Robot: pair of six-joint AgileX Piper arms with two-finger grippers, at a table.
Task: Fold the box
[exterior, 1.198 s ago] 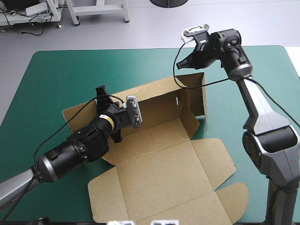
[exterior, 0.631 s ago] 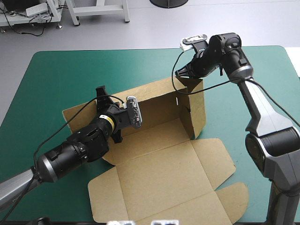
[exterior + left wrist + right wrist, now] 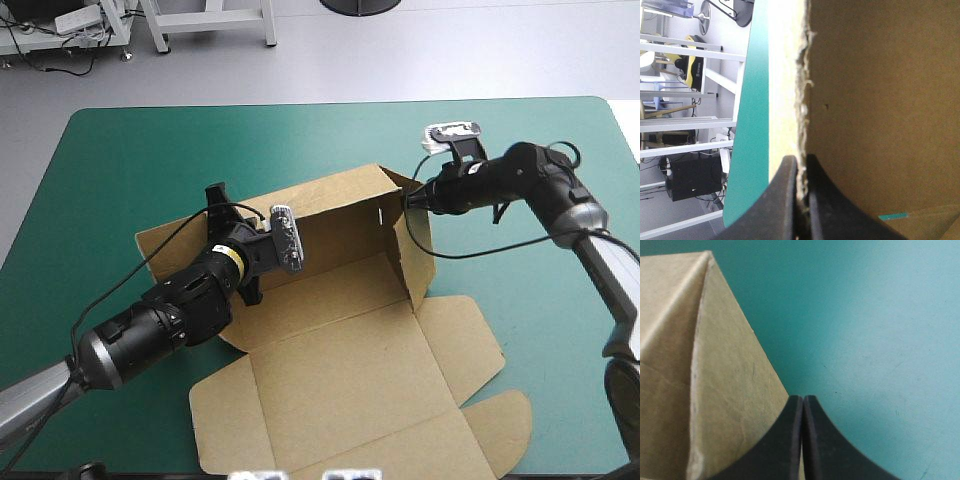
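We find the brown box (image 3: 340, 370) in the middle of the counter (image 3: 130, 150), back wall running left to right: our left claw (image 3: 216, 200) clamps that wall's top edge, while our right claw (image 3: 410, 200), pressed together and empty, meets its right end wall from outside.

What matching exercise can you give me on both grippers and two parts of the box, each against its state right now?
Things:
1. left gripper
2. right gripper
3. back wall
4. large near panel

States:
A. lying flat on the teal-green cover
B. shut on an edge of the box
C. shut on nothing, outside the side wall
D. standing raised

Pairs: 1-B, 2-C, 3-D, 4-A.
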